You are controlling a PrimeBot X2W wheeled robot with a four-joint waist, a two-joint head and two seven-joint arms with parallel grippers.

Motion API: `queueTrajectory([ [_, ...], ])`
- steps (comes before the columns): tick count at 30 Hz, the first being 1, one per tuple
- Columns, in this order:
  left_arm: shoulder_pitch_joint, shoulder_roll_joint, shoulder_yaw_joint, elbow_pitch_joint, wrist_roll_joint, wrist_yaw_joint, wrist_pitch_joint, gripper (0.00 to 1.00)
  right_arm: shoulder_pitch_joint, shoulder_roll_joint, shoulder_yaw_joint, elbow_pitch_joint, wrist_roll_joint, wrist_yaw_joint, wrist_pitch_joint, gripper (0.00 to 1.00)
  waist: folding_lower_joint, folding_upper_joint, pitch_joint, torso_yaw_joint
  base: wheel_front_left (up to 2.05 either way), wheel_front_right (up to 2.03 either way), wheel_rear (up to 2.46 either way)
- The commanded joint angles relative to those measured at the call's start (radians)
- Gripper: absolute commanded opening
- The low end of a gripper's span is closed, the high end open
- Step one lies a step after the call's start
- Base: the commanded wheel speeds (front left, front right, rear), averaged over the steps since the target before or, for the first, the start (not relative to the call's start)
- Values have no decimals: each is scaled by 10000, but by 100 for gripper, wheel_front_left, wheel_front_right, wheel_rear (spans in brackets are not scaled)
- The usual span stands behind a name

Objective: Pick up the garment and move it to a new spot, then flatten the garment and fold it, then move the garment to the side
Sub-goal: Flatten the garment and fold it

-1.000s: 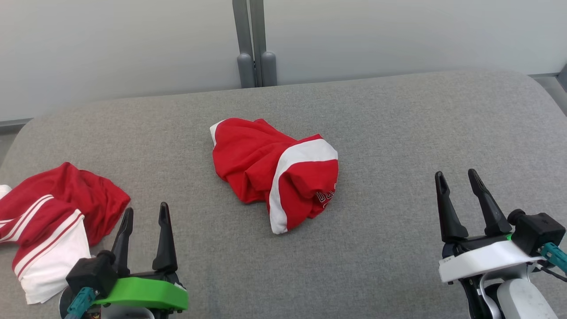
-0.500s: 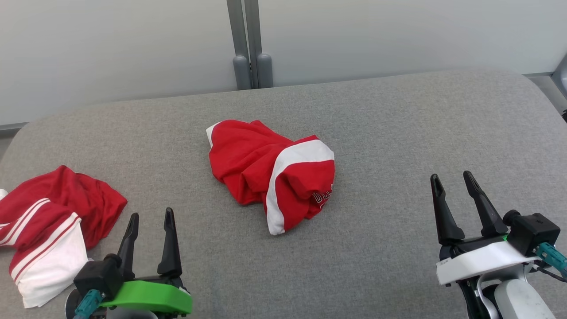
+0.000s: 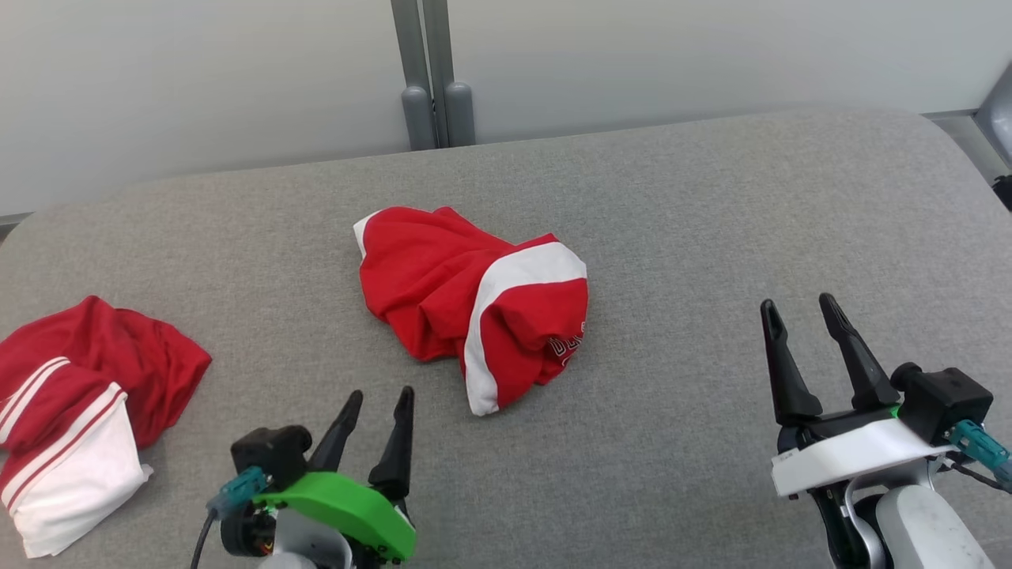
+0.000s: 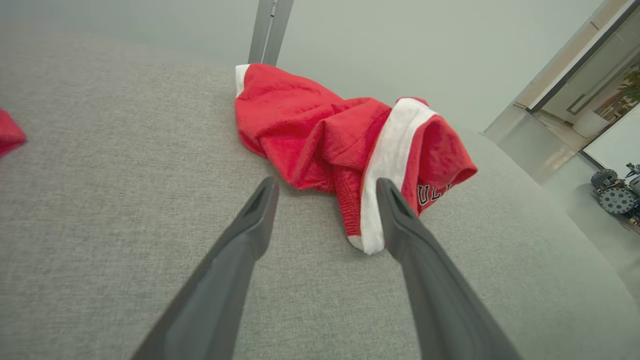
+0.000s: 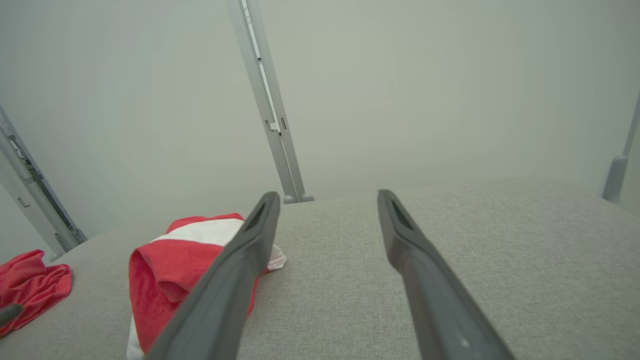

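The crumpled red-and-white garment (image 3: 474, 304) lies mid-way across the grey worktop (image 3: 711, 221). The left end effector (image 3: 381, 395), spread and empty, hovers near its 7 o'clock. The right end effector (image 3: 797, 303), also spread, is well apart at 3 o'clock.

Crumpled red garment (image 3: 474, 304) on grey cushion (image 3: 711, 237), left gripper (image 3: 383, 391) near

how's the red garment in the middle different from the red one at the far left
The middle garment has one broad white band and lettering; the left garment has thin white stripes and a white panel. The middle garment lies just ahead of the left gripper; the left garment lies off to its left. Both are red, crumpled and on the grey surface.
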Motion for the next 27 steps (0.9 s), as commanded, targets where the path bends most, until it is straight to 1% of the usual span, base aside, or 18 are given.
queueTrajectory([
  [1, -300, -11, -116, 174, -124, -70, 295, 100, -190, -30, 62, -24, 54, 4, -24, 100, 0, 0, 190, -200, 0, 0, 0],
  [5, -776, -58, -654, 898, -445, -228, 1245, 100, -459, 42, 101, -48, 84, 4, -24, 100, 0, 0, 491, -590, 0, 0, 0],
  [7, -1026, -82, -829, 1145, -668, -276, 1493, 100, -576, 95, 66, -90, 84, 4, -25, 100, 0, 0, 646, -783, 0, 0, 0],
  [9, -1193, -99, -1026, 1436, -668, -304, 1756, 100, -652, 139, 26, -108, 89, 4, -24, 100, 0, 0, 797, -959, 0, 0, 0],
  [15, -1876, -47, -1313, 2260, -634, -334, 2130, 100, -809, 258, -49, -129, 85, 4, -24, 100, 0, 0, 1104, -1331, 0, 0, 0],
  [18, -2160, -1, -1315, 2577, -600, -355, 2028, 100, -885, 310, -88, -137, 107, 4, -25, 100, 0, 0, 1176, -1421, 0, 0, 0],
  [19, -2197, 6, -1314, 2658, -595, -355, 2024, 73, -885, 322, -100, -145, 102, 4, -24, 100, 0, 0, 1184, -1429, 0, 0, 0],
  [20, -2266, 10, -1311, 2742, -600, -363, 1962, 28, -881, 327, -130, -154, 98, 4, -24, 100, 0, 0, 1188, -1426, 0, 0, 0],
  [21, -2322, 3, -1325, 2796, -628, -372, 1940, 0, -865, 325, -172, -152, 94, 4, -24, 100, 0, 0, 1177, -1404, 0, 0, 0],
  [23, -2396, 4, -1411, 2822, -698, -388, 1899, 0, -785, 348, -234, -142, 69, 4, -24, 100, 0, 0, 1141, -1313, 0, 0, 0],
  [27, -2366, 301, -1561, 2710, -507, -399, 1758, 0, -649, 378, -295, -81, 31, 4, -24, 100, 0, 0, 957, -943, 0, 0, 0],
])
